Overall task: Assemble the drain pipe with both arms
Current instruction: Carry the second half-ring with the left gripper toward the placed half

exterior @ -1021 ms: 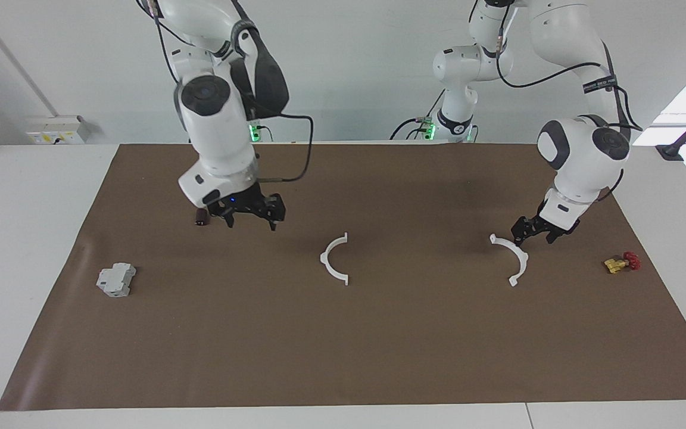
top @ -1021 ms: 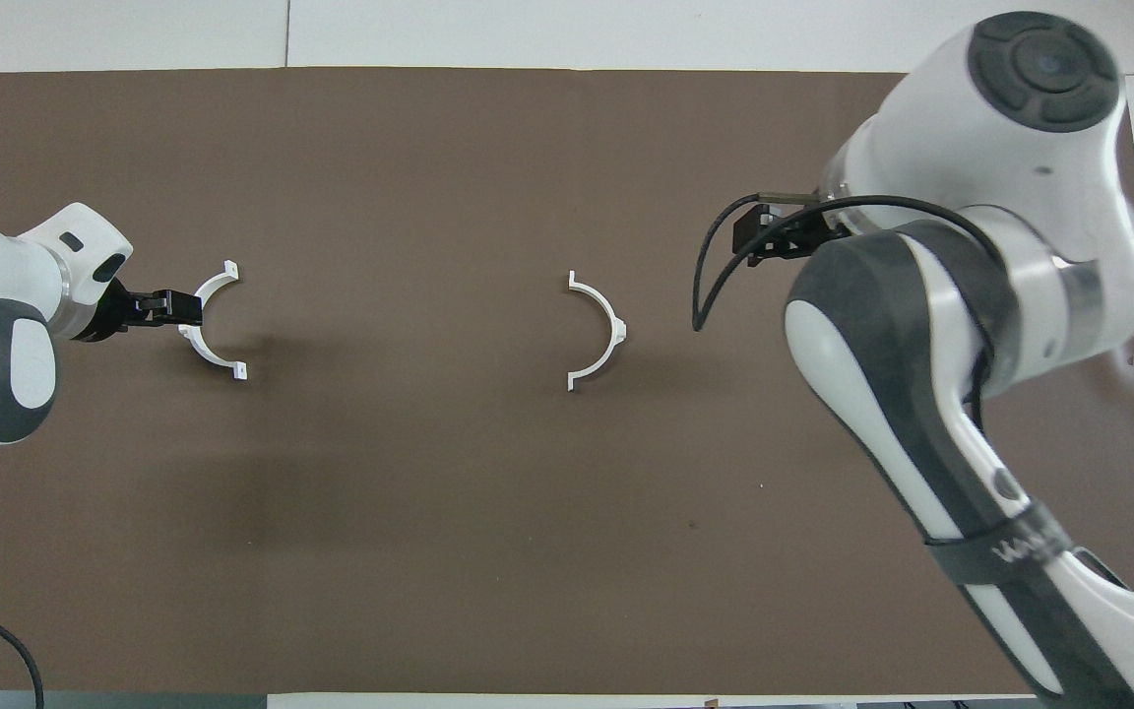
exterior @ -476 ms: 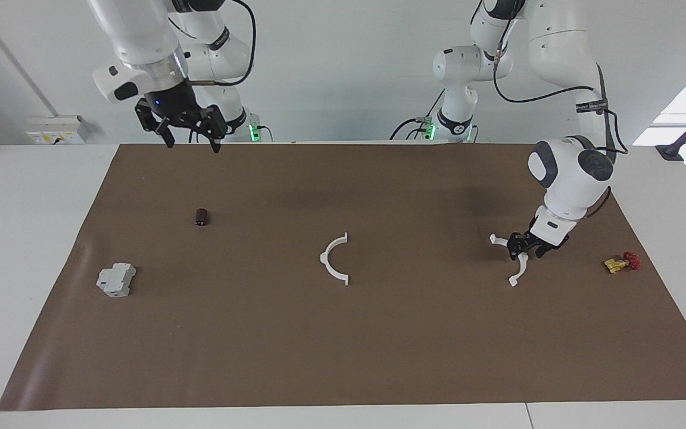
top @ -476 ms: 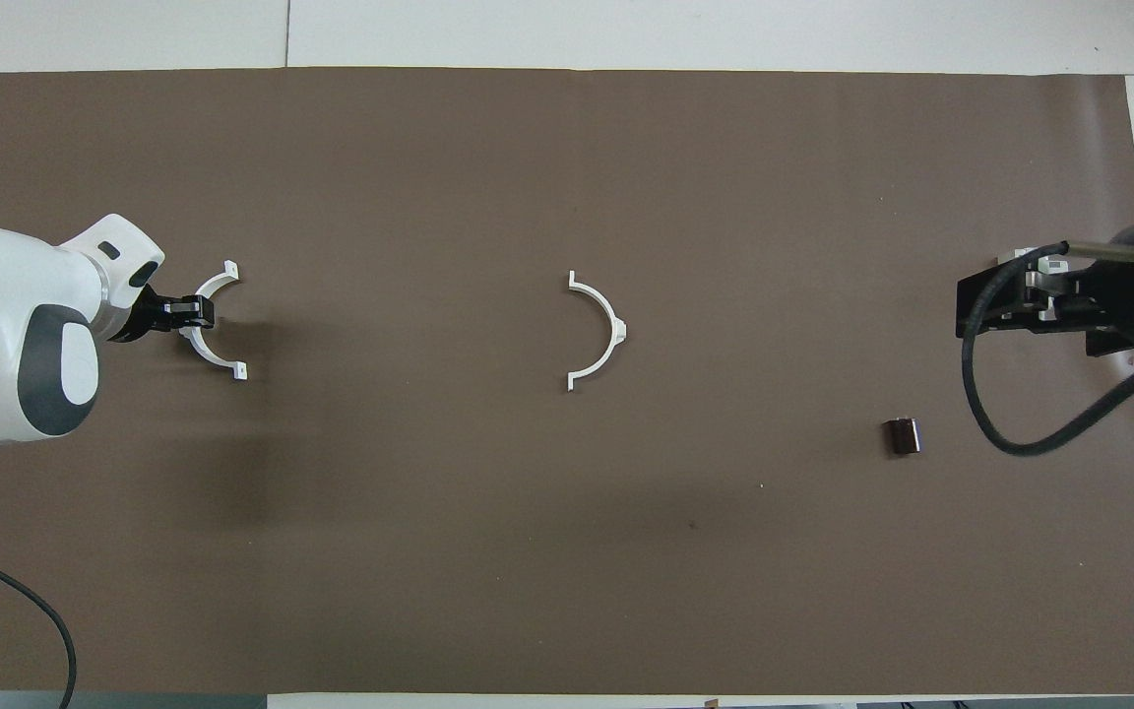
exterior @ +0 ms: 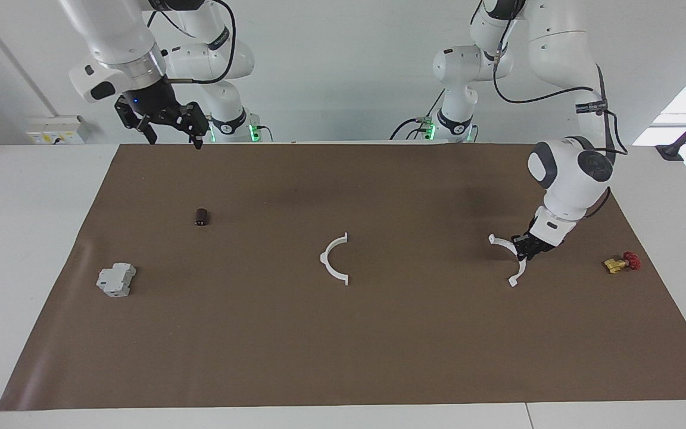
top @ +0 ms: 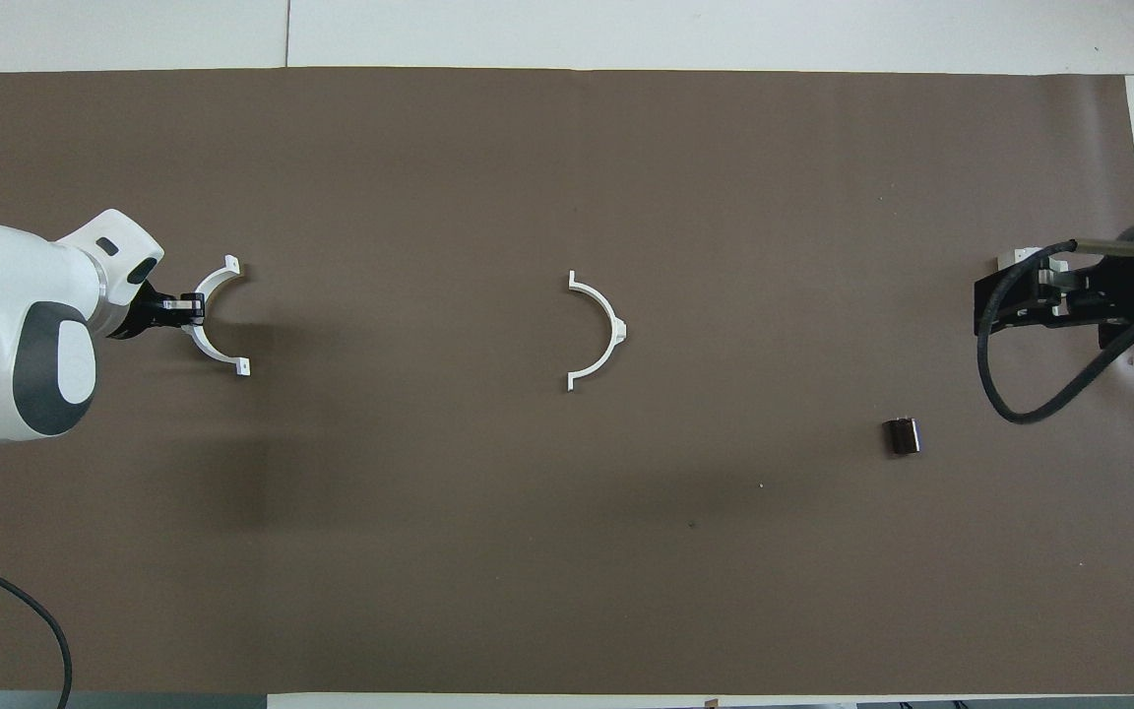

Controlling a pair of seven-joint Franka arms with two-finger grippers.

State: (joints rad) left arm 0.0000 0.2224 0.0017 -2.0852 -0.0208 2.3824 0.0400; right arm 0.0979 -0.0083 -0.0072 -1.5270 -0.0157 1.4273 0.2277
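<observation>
Two white half-ring arcs of the drain pipe lie on the brown mat. One arc [exterior: 326, 266] is in the middle of the mat, also in the overhead view [top: 614, 330]. The other arc [exterior: 519, 272] is toward the left arm's end, also in the overhead view [top: 218, 353]. My left gripper [exterior: 524, 250] is down at the mat and shut on the middle of that arc's curve, as the overhead view [top: 181, 309] also shows. My right gripper [exterior: 171, 138] is open and empty, raised high over the mat, at the right arm's end [top: 1012, 300].
A small dark cylinder [exterior: 201, 217] lies on the mat toward the right arm's end, also in the overhead view [top: 902, 435]. A grey boxy block [exterior: 116, 279] sits farther from the robots than the cylinder. A yellow valve with a red knob [exterior: 621, 262] lies beside the left gripper.
My right gripper rose higher over the mat and moved toward the right arm's end. My left gripper lowered onto its arc and closed on it; the arc shifted slightly.
</observation>
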